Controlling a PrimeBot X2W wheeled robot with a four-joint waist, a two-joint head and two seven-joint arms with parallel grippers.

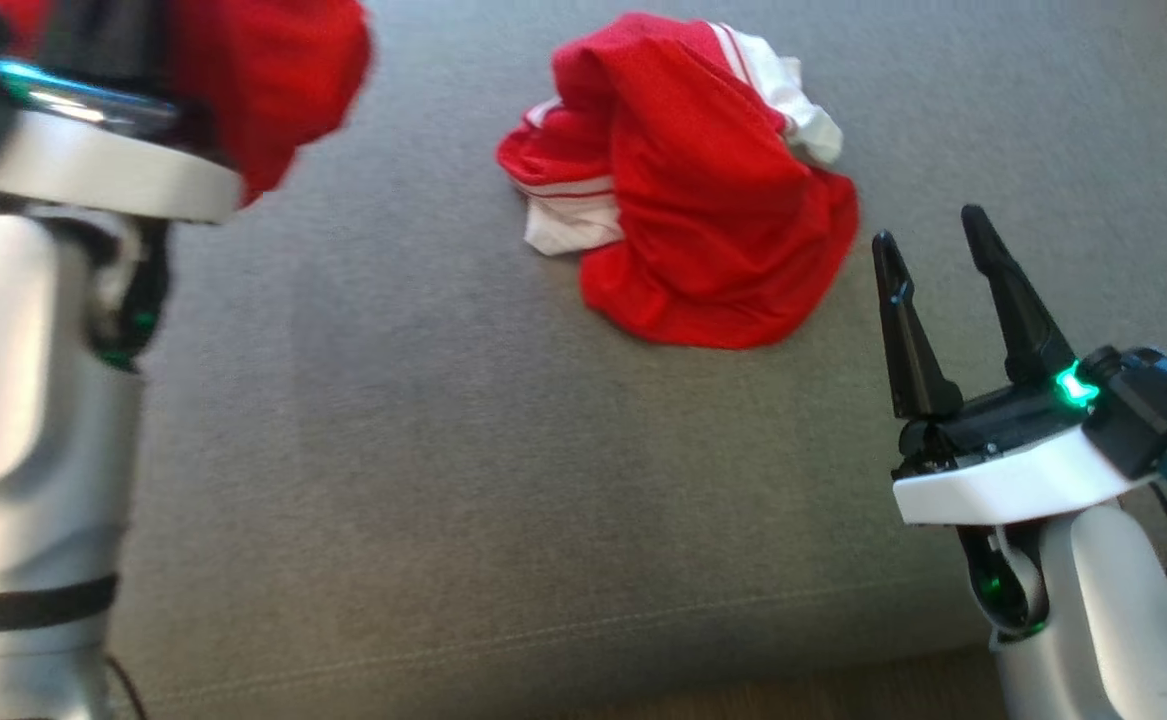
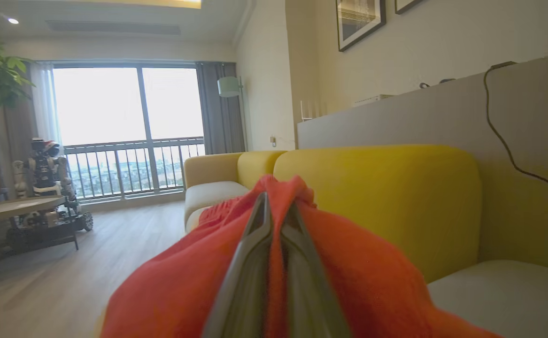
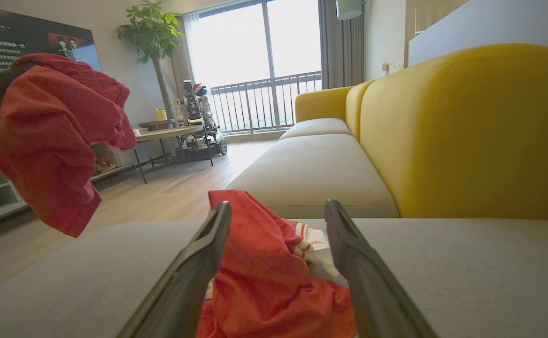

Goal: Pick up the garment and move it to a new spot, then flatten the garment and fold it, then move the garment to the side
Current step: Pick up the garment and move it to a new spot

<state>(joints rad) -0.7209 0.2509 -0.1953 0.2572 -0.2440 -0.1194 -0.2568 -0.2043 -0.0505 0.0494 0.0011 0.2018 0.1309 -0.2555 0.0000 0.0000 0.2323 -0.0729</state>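
Note:
A plain red garment (image 1: pixel 263 80) hangs in the air at the upper left of the head view, above the grey seat, partly hidden behind my left arm (image 1: pixel 43 300). In the left wrist view my left gripper (image 2: pixel 277 202) is shut on this garment (image 2: pixel 372 281), the cloth bunched around both fingers. The right wrist view shows it dangling at the left (image 3: pixel 48 136). A second red garment with white striped trim (image 1: pixel 703 200) lies crumpled on the seat. My right gripper (image 1: pixel 928 228) stands open just right of it, not touching; that heap (image 3: pixel 264 263) lies ahead between its fingers (image 3: pixel 278 206).
The grey sofa seat (image 1: pixel 443 450) spreads wide to the left and front of the crumpled heap, and its front edge runs along the bottom. A yellow backrest (image 3: pixel 466 131) rises behind. A low table (image 3: pixel 170 134) and another robot (image 3: pixel 194 108) stand across the wooden floor.

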